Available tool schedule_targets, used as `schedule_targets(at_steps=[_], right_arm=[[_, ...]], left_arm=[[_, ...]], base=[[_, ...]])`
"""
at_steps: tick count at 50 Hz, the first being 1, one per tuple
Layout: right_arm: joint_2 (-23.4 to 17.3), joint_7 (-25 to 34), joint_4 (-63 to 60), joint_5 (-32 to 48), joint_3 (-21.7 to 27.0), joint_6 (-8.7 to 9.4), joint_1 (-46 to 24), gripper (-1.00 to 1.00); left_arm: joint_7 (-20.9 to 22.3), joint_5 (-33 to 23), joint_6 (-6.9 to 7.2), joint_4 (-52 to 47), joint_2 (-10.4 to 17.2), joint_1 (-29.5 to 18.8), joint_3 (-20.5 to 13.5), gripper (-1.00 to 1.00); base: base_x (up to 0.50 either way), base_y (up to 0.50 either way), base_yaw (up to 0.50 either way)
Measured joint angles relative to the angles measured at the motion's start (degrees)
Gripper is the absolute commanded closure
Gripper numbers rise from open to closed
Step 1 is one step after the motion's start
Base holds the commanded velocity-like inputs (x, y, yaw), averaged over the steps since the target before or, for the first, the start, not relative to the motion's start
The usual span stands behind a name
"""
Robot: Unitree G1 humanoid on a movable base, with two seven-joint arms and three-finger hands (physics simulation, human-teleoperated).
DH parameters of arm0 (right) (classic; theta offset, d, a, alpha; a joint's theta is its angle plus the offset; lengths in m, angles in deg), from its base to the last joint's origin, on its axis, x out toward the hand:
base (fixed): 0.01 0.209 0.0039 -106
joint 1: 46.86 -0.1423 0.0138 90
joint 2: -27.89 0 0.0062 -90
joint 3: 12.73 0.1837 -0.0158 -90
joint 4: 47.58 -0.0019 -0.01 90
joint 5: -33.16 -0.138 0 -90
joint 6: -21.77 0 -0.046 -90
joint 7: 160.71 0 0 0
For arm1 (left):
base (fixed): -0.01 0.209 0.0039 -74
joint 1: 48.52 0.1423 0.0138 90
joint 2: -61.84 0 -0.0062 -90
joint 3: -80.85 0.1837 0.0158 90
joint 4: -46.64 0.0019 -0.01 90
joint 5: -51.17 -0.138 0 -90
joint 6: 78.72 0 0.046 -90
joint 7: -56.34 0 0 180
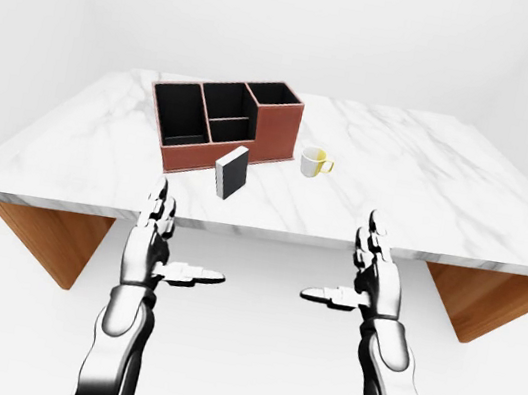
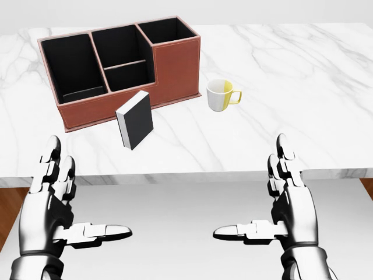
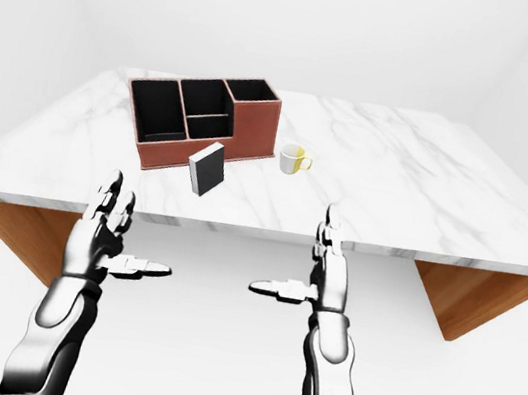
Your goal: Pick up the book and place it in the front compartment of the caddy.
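- The silver three-fingered left hand (image 2: pixel 51 204) is spread wide with its thumb pointing inward, and it grips nothing. It hangs short of the near edge of the white marble table top (image 2: pixel 303 81).
- The matching silver right hand (image 2: pixel 285 204) mirrors it, fingers up and thumb inward, also empty, overlapping the table edge in the head view.
- Up and inward from the left hand, past the table edge, the dark hardcover book with pale page edges (image 2: pixel 135 119) stands upright on the marble. It is turned at an angle and sits apart from both hands.
- The step in hand looks like the reach for the book. Either hand would need to rise over the table edge first, then come in level with its fingers on one cover and its thumb on the other.
- An upright book should tip easily, so close gently and squarely rather than nudging it from one side.
- Just beyond the book is the reddish-brown leather caddy with black-lined compartments (image 2: pixel 175 67). Whether book and caddy wall touch is not clear.
- I judge the shallow divided middle section, nearest the book, to be the target; lower the book in edge first.
- Up from the right hand, a white and yellow ceramic mug (image 2: pixel 222 95) stands beside the caddy's end; keep the swing away from it.
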Motion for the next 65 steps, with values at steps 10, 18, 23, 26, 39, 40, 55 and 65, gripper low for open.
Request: schedule_targets(at_steps=[10,18,23,26,39,40,55,65], right_arm=[[-0.30,-0.05,-1.76,0.61,-1.27,1.05,0.92,-1.00],[-0.34,0.12,-5.23,0.85,-1.79,2.49,2.31,-1.00],[-0.33,0.24,-7.04,0.93,-1.93,3.15,3.02,-1.00],[-0.33,0.33,-8.11,0.94,-1.97,3.49,3.43,-1.00],[-0.31,0.64,-10.99,0.84,-1.92,3.49,4.48,-1.00],[-0.31,0.66,-11.22,0.83,-1.93,3.49,4.57,-1.00],[-0.03,0.89,-22.07,1.29,-4.12,3.49,9.36,-1.00],[-0.90,0.31,-35.12,1.92,-8.24,3.49,15.81,-1.00]], left_arm=[[0.97,2.84,0.34,-3.03,0.22,0.90,-1.11,-1.00],[1.23,6.15,1.68,-12.05,0.23,3.28,-2.79,-1.00],[1.42,8.15,1.68,-18.54,0.27,4.55,-4.46,-1.00],[1.52,9.37,1.68,-21.98,0.31,5.07,-5.74,-1.00],[1.32,13.85,1.68,-33.63,0.23,6.40,-11.24,-1.00],[1.31,14.14,1.68,-34.25,0.22,6.45,-11.59,-1.00],[1.44,16.16,1.68,-39.00,0.05,6.95,-14.22,-1.00],[1.48,16.61,1.68,-40.31,0.00,7.07,-14.78,-1.00]], base=[[0.00,0.00,0.00],[0.00,0.00,0.00],[0.00,0.00,0.00],[0.00,0.00,0.00],[0.00,0.00,0.00],[0.00,0.00,0.00],[0.00,0.00,0.00],[0.00,0.00,0.00]])
